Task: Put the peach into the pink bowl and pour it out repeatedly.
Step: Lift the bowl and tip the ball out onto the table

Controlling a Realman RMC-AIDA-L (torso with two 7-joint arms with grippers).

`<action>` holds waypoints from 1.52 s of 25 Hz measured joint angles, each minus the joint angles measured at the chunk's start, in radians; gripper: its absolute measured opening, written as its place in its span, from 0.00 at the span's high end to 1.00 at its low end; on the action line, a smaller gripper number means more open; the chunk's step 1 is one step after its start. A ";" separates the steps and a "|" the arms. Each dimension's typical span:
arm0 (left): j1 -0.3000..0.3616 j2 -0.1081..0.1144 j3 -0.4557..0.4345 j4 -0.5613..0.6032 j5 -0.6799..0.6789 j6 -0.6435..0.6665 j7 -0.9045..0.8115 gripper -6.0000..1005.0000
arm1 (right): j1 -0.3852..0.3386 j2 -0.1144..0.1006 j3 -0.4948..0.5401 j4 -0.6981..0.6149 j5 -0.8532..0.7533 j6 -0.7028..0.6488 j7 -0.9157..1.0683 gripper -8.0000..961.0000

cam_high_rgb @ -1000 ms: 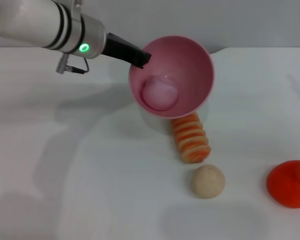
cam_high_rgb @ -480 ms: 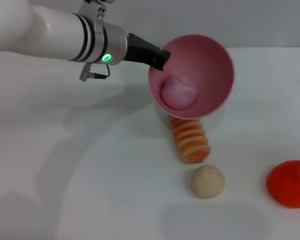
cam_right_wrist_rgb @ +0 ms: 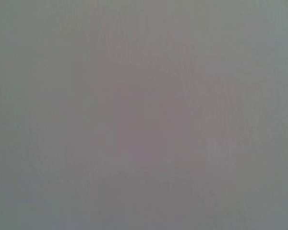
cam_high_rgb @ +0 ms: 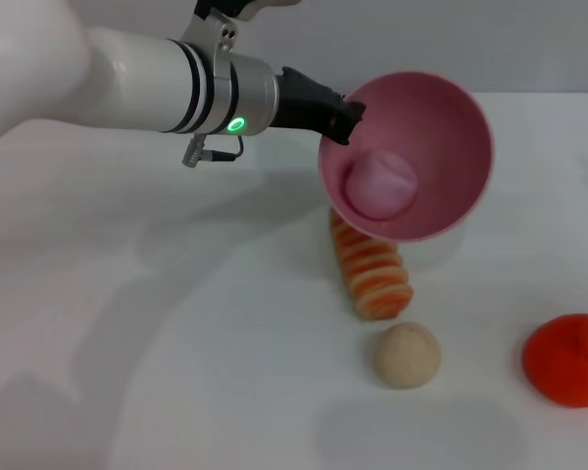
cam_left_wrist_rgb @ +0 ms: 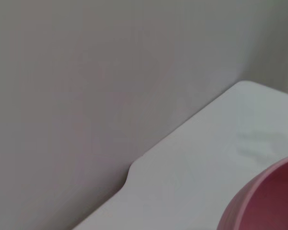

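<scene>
Left gripper (cam_high_rgb: 348, 117) clamped, jaws shut, on left rim of pink bowl (cam_high_rgb: 441, 108), held above bench (cam_high_rgb: 176, 343) toward far edge, tipped mouth-forward, peach (cam_high_rgb: 380, 183) inside, hiding far end of ridged orange toy (cam_high_rgb: 374, 274); right gripper unseen.

— Is it bright here?
— Yes, soft and even. The white desk (cam_high_rgb: 176, 372) has pale grey shadows under the arm (cam_high_rgb: 127, 78).
— Any shine?
— A little inside the pink bowl (cam_high_rgb: 441, 117).
— And the right wrist view?
— All grey blur, nothing sharp.
</scene>
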 joint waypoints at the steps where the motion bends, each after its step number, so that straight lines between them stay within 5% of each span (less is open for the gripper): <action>1: 0.000 0.000 0.002 0.000 -0.006 -0.002 0.008 0.95 | 0.000 0.000 0.000 0.002 0.000 0.000 0.000 0.50; 8: 0.010 0.001 0.064 0.039 -0.057 -0.059 0.086 0.95 | -0.004 0.001 0.001 0.006 0.015 -0.008 -0.002 0.50; 17: 0.050 0.001 0.122 0.072 -0.059 -0.179 0.111 0.95 | -0.051 -0.001 0.013 0.092 0.232 -0.119 -0.143 0.50; 25: 0.206 0.004 0.416 0.242 -0.053 -0.609 0.273 0.95 | -0.071 -0.001 0.023 0.089 0.238 -0.146 -0.139 0.50; 31: 0.252 0.003 0.601 0.266 -0.047 -0.879 0.442 0.95 | -0.075 0.000 0.027 0.094 0.239 -0.166 -0.134 0.50; 38: 0.259 0.002 0.671 0.254 -0.028 -1.003 0.481 0.95 | -0.076 0.000 0.028 0.094 0.239 -0.180 -0.132 0.50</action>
